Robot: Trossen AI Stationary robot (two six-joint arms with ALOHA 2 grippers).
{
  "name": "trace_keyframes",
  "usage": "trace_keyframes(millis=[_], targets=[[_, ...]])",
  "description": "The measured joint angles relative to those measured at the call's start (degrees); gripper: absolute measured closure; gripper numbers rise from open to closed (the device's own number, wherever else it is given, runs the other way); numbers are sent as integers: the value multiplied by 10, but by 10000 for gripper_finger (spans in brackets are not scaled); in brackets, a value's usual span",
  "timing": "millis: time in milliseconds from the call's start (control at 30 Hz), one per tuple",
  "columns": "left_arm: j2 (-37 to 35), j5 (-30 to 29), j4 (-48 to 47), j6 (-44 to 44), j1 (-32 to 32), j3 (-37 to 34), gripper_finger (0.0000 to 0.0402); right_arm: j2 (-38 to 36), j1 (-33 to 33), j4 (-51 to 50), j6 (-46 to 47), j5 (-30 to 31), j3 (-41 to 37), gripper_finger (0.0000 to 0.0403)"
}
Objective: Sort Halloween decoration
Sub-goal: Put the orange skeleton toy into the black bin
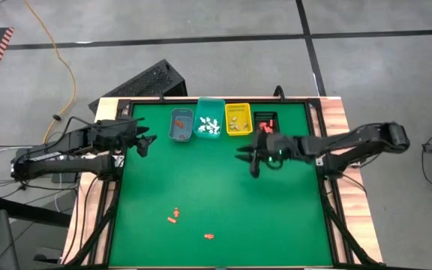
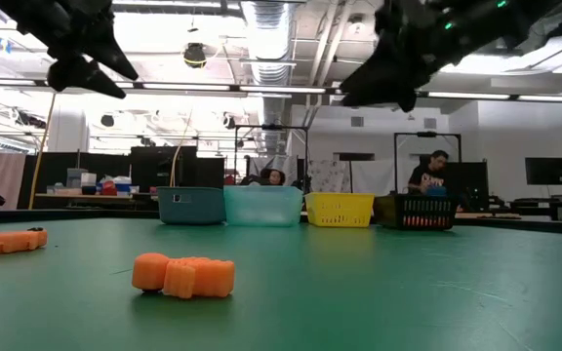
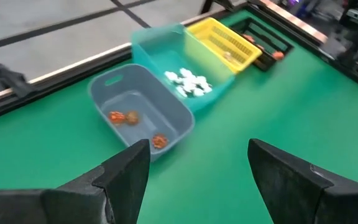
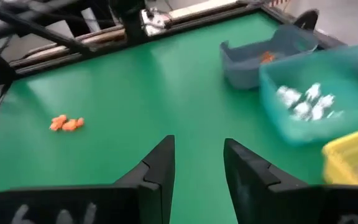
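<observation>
Three small orange decoration pieces lie loose on the green mat near its near edge: a pair (image 1: 175, 217) and a single one (image 1: 208, 236), which also show in the low view (image 2: 183, 276), and only the pair in the right wrist view (image 4: 67, 123). More pieces lie in the bins along the far edge: orange-brown ones (image 3: 132, 118) in the blue-grey bin (image 1: 181, 124), white ones (image 3: 188, 81) in the teal bin (image 1: 208, 124). My left gripper (image 1: 147, 142) (image 3: 197, 152) hovers open left of the blue-grey bin. My right gripper (image 1: 244, 159) (image 4: 199, 146) hovers open, in front of the yellow bin (image 1: 238, 120). Both are empty.
A black bin (image 1: 265, 120) with orange-red pieces stands at the right end of the row. A wooden frame (image 1: 336, 187) borders the mat. The mat's middle (image 1: 216, 180) is bare green. People sit at desks in the room behind (image 2: 427, 175).
</observation>
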Motion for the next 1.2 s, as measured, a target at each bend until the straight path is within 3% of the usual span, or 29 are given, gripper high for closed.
trace_keyframes(millis=[100, 267, 800, 967, 1200], targets=[[0, 29, 0, 14, 0, 0, 141, 25, 64, 31, 49, 66, 1, 270], [0, 67, 0, 32, 0, 0, 141, 106, 138, 44, 125, 113, 27, 271], [0, 75, 0, 65, 0, 0, 141, 460, 253, 2, 127, 114, 352, 271], [0, 75, -1, 69, 0, 0, 141, 515, 284, -15, 159, 145, 399, 271], [0, 75, -2, 69, 0, 0, 141, 534, 315, -24, 203, 176, 406, 271]])
